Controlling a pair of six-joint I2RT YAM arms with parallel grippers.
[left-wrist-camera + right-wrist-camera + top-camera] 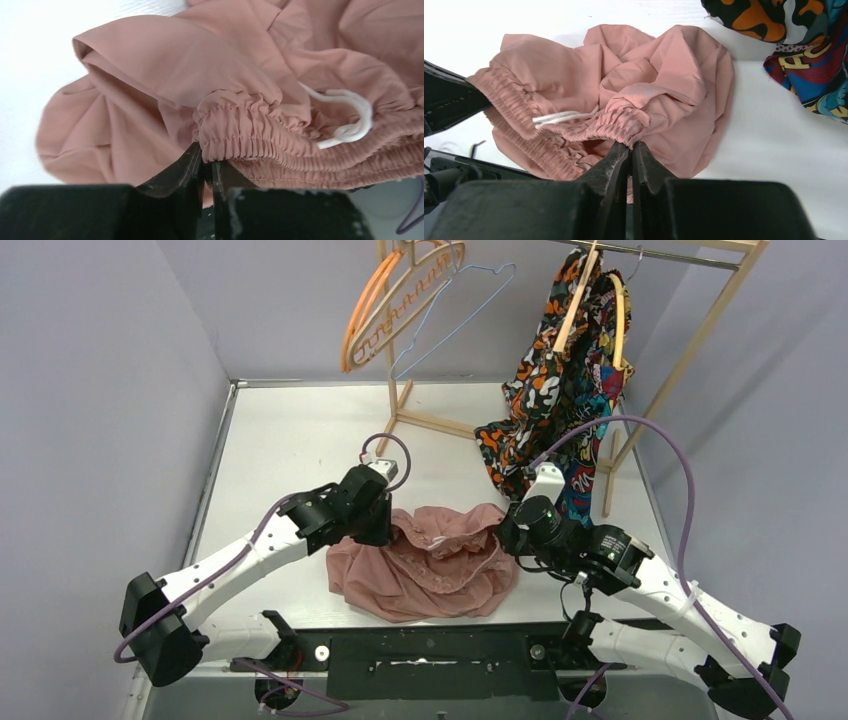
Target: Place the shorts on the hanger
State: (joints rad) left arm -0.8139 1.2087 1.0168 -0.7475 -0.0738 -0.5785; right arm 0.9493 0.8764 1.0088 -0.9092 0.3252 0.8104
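The shorts [425, 562] lay bunched on the bench [290, 430] between the arms. They looked light, limp and sure to sag, so the gathered waistband [240, 132] seemed the firmest hold. The left jaws and right jaws were each clamped on it at opposite ends. The loose drawstring [350, 120] might snag. The hanger [440, 325] hung on the rack [440, 423], crowded by an orange hanger [358, 315], with a patterned garment [560, 390] nearby.
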